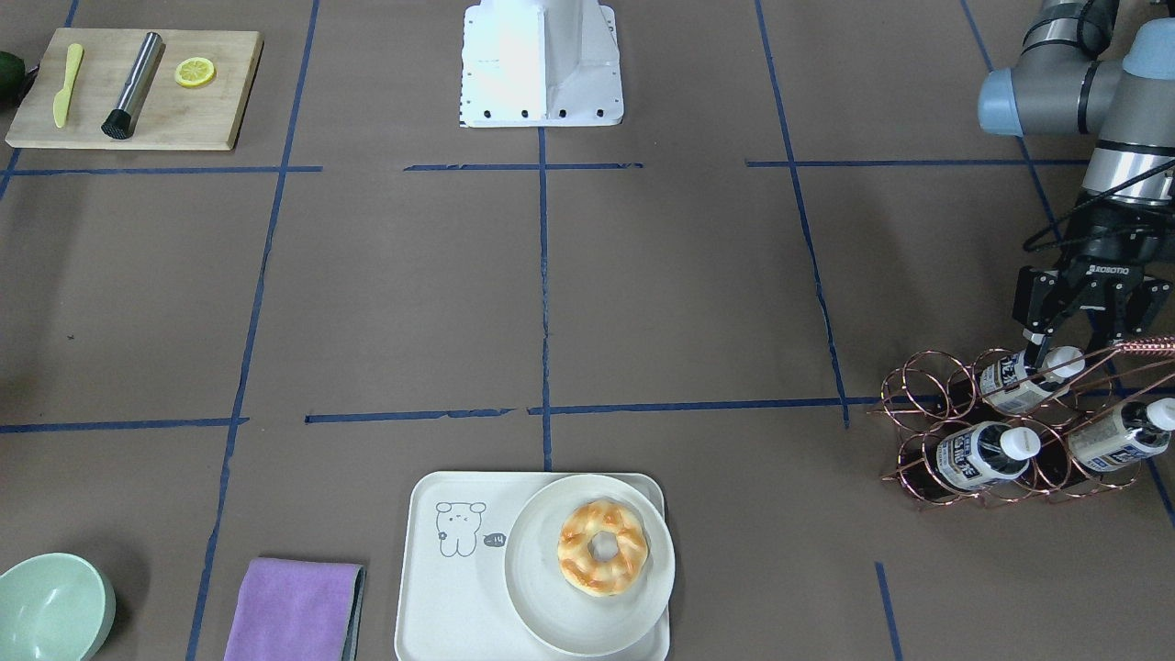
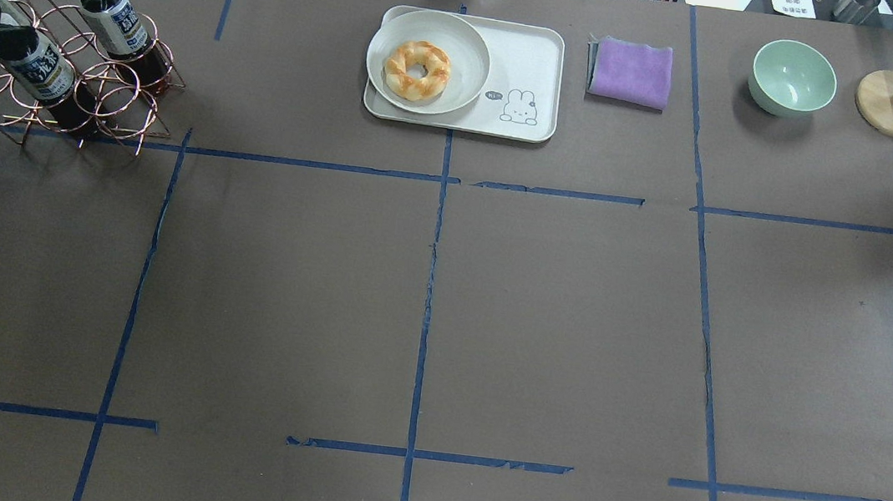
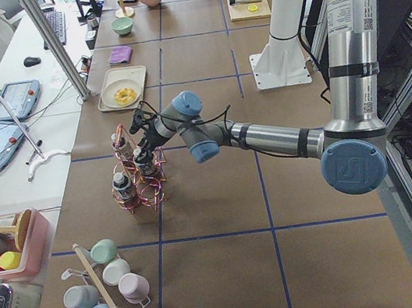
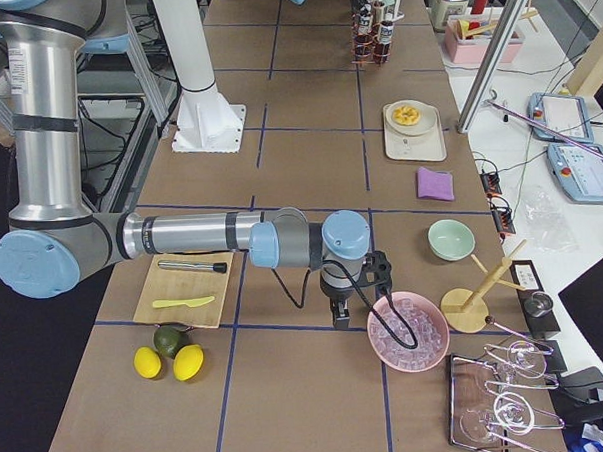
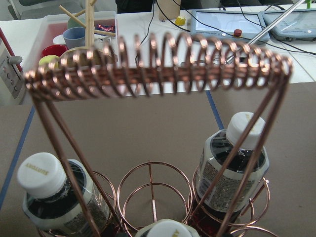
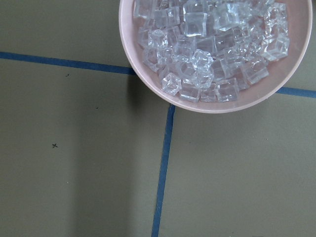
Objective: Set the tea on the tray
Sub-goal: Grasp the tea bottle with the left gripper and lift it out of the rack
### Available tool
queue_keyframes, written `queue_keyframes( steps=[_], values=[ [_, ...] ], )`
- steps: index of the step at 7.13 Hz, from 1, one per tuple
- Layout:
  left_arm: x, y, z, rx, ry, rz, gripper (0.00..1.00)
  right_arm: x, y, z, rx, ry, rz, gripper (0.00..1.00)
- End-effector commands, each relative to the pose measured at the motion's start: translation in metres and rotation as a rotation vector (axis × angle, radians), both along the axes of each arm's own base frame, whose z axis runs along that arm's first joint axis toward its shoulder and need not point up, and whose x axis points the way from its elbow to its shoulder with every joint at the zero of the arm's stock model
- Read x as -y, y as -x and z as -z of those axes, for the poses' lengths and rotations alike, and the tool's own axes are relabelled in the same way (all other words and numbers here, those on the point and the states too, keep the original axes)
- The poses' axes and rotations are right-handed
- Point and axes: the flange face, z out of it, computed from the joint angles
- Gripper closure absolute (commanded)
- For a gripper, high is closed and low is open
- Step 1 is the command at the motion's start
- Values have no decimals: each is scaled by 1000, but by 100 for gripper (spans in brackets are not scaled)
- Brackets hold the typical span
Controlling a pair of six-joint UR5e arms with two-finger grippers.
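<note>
Tea, the topmost of three like bottles, is standing upright in a copper wire rack, well apart from the cream tray. The left gripper is hovering with fingers spread on either side of its white cap, not clamping. The right gripper is hanging beside an ice bowl; it is wide open. Being full and smooth, the tea is likely weighty and slippery, so gripping the neck under the cap seems safest.
</note>
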Motion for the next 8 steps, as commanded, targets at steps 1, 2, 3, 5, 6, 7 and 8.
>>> queue_keyframes(
  steps=[1, 2, 3, 5, 6, 7, 8],
  values=[
    [1, 1, 0, 0, 1, 3, 32, 0, 0, 0, 0, 0, 0, 0],
    [1, 1, 0, 0, 1, 3, 34, 0, 0, 0, 0, 0, 0, 0],
    [3, 1, 4, -4, -5, 5, 35, 0, 0, 0, 0, 0, 0, 0],
    [5, 0, 6, -5, -8, 6, 37, 0, 0, 0, 1, 0, 0, 0],
    [5, 0, 6, -7, -9, 5, 40, 0, 0, 0, 0, 0, 0, 0],
    [5, 0, 5, -6, -8, 5, 43, 0, 0, 0, 0, 0, 0, 0],
    [5, 0, 5, -4, -7, 4, 44, 0, 0, 0, 0, 0, 0, 0]
  ],
)
